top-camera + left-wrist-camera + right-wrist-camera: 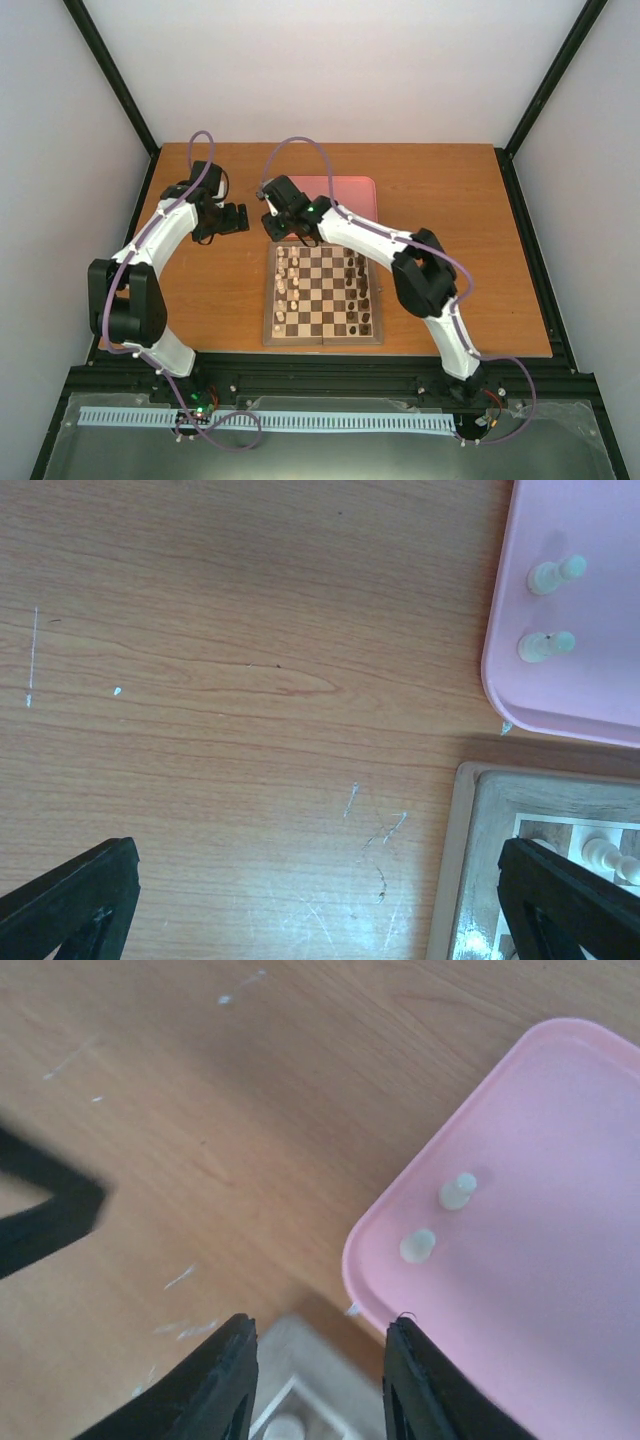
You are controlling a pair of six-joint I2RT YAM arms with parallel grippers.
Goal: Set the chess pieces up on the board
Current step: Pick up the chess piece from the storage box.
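A pink tray (590,695) was seen in the upper right of the left wrist view, cut off by the top and right edges. Two cream chess pieces (545,645) were standing upright in it, near its left rim and a little apart from each other. The same two were seen from above in the right wrist view, close to the tray's rounded corner. Nothing else could be made out in the visible part of the tray.

The board (322,295) was set on the table (200,680) at the centre of the top view, just below the tray. Cream figures were ranged along its left files and dark pieces (358,295) along its right files. Their kinds were too small to tell.

The left gripper (318,870) was held above the bare table beside the board's corner, its fingers spread wide with nothing between them. The right gripper (320,1335) was held over the tray's edge and the board's corner, its fingers parted by a narrower gap, and nothing was gripped.

In the top view much of the tray was covered by the right arm, and its contents were not visible there. The board corner between the right fingers was blurred. A few cream figures on the board were partly hidden behind the left gripper's right-hand finger. A dark blurred shape (45,1220) at the left edge of the right wrist view could not be identified for certain.
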